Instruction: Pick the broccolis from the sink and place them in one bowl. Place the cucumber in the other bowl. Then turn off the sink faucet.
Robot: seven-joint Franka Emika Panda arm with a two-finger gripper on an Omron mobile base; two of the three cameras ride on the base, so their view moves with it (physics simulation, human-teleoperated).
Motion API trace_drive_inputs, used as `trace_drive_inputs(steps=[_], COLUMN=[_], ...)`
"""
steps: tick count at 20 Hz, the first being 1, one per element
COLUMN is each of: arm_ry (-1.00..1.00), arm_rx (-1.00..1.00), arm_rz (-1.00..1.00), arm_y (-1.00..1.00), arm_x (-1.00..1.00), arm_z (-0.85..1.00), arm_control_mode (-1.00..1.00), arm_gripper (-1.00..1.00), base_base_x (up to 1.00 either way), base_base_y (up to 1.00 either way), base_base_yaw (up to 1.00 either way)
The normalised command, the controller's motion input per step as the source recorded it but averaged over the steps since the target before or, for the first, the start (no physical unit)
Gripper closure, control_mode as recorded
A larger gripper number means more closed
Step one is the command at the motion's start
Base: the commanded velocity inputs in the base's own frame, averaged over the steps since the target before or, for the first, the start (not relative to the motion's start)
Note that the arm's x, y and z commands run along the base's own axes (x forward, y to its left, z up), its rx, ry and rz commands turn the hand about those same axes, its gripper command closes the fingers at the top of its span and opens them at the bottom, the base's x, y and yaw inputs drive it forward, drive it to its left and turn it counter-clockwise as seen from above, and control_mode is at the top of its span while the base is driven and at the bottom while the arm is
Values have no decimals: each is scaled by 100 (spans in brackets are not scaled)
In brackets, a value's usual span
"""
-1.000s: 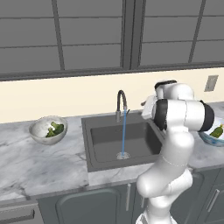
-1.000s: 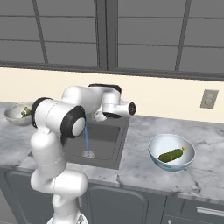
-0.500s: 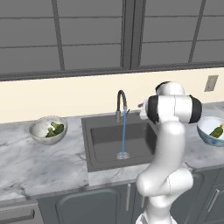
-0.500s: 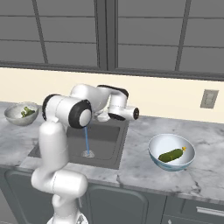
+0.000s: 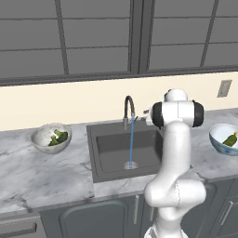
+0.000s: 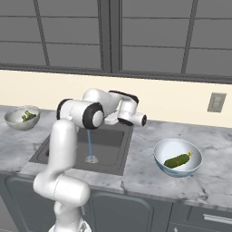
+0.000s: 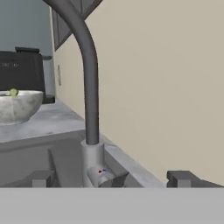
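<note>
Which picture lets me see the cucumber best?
The right base view: the cucumber lies whole and unhidden in the blue-rimmed bowl, seen from above. In the left base view it is a small green piece at the picture's right edge, partly behind the bowl's rim.

A grey-white marble counter [image 5: 46,167] carries a speckled bowl [image 5: 50,138] left of the recessed sink [image 5: 111,153], a blue-rimmed bowl [image 6: 177,157] on the right, and the faucet [image 5: 128,109] behind the basin.
</note>
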Motion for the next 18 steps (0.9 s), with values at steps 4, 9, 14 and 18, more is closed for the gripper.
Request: trace_drive_inputs(steps=[4, 9, 14, 18], arm_ry=[0, 1, 2, 2], arm_rx=[4, 0, 0, 0], arm_rz=[0, 0, 0, -2], arm_y=[0, 0, 2, 14], arm_x=[25, 0, 0, 0], arm_z=[-11, 0, 0, 0], arm_control_mode=[-100, -100, -100, -100], arm_gripper=[-100, -100, -100, -100], base_base_x=[0, 0, 0, 0], base_base_y=[0, 0, 0, 0], base_base_yaw=[0, 0, 0, 0])
